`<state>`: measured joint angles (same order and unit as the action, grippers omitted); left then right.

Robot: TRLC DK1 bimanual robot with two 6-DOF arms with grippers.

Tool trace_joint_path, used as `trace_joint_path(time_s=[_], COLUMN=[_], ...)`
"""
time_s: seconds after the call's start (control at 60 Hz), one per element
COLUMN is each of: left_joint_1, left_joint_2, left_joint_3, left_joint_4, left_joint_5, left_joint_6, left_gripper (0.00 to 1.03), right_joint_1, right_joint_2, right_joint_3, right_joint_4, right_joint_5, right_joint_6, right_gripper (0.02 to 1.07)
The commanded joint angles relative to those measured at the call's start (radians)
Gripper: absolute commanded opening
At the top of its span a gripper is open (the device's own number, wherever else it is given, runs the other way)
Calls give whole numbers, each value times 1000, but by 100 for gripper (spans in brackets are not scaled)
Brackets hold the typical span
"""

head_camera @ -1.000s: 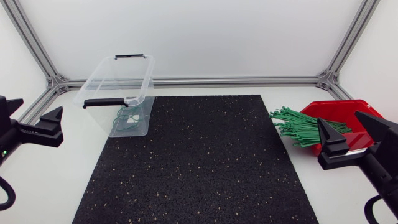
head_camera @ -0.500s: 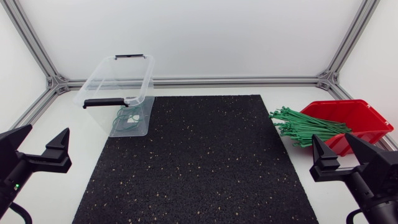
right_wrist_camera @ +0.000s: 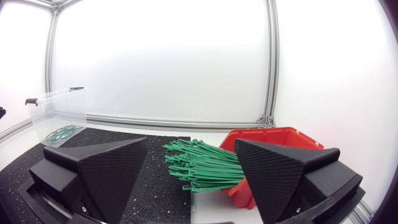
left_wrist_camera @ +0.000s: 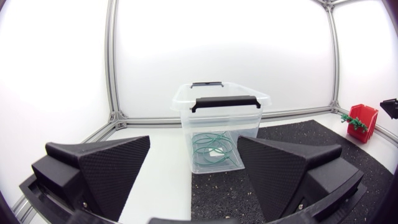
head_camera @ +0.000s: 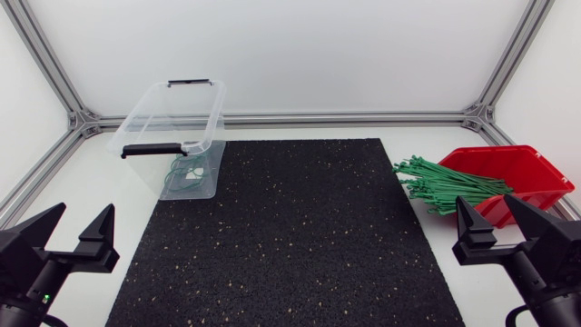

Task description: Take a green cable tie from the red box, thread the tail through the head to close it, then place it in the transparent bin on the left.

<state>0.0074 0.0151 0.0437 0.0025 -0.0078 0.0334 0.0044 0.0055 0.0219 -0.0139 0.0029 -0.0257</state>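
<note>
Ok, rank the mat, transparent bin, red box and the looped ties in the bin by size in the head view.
Largest to smallest:
1. mat
2. transparent bin
3. red box
4. looped ties

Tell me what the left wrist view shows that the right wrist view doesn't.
Only the left wrist view: up close, the left gripper, open, and closed ties coiled in the transparent bin. Only the right wrist view: up close, the right gripper, open, and loose green cable ties spilling from the red box toward the black mat. Both: bin, box, ties and mat, small and distant in the opposite view.
</note>
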Motion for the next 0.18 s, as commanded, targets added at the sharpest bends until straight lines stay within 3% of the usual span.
trace_joint_path(time_s=[0.0,0.167], left_joint_1=[-7,-7], left_joint_2=[-15,-15], left_joint_3=[-44,-44], left_joint_4=[-2,-2], left_joint_5=[8,8], left_joint_6=[-33,-33], left_gripper=[98,98], right_joint_1=[-4,-4], right_joint_2=[-6,-6], right_joint_3=[-22,-22], right_joint_4=[14,14], right_joint_5=[-3,-3], right_joint_6=[26,26], right_gripper=[102,102])
